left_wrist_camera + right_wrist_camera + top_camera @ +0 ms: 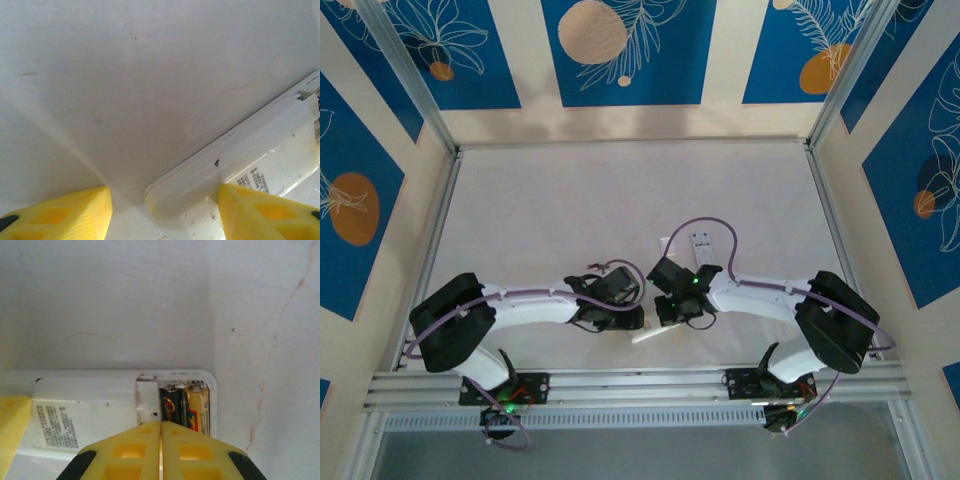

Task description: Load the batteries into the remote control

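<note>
Nearly done: two batteries [182, 410] sit in the opened white remote [85, 395] by the table's [570, 200] near edge; right gripper [161, 427] shut over them, left gripper [164, 194] part-open astride its other end; closing it is likely what's left.

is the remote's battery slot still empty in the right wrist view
No, two batteries lie side by side in the open end of the white remote.

A white table [570, 200] sits between blue floral wall panels [620, 50].
</note>
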Controlling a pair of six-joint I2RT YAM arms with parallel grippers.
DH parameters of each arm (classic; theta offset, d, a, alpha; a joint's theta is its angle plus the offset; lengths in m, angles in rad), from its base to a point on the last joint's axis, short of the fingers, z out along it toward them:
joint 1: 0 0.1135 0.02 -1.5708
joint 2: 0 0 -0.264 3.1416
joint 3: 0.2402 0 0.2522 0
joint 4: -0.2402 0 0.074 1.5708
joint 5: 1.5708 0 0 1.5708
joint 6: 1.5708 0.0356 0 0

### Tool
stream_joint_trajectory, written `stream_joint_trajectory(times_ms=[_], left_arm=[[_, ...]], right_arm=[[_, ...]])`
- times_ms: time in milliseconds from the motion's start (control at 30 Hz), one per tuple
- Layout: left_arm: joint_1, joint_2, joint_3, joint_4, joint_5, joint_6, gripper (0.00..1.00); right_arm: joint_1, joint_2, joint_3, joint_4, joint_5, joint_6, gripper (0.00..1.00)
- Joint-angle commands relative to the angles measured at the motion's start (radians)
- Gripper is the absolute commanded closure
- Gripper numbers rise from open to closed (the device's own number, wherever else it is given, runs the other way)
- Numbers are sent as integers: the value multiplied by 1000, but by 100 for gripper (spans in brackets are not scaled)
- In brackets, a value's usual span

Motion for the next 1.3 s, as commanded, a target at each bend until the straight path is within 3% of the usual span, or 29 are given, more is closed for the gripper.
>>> stream_joint_trajectory(times_ms=[0, 233, 733, 1000, 1167, 1267], left_arm=[[2, 79, -25, 68, 6, 8, 41], [2, 75, -33, 72, 6, 3, 41], [2, 75, -31, 66, 4, 9, 41], [7, 71, 7, -2, -59, 81, 41], [40, 57, 77, -91, -157, 207, 41], [59, 44, 108, -116, -170, 266, 40]], right_arm=[[-25, -70, 54, -60, 14, -21, 88], [-105, -88, 11, -14, -21, -32, 88], [-59, 41, -78, 84, -63, 22, 88], [-77, -94, 24, -6, -64, 12, 87], [-175, -170, 55, -25, -23, -61, 76], [-269, -155, 82, -12, -45, -179, 62]])
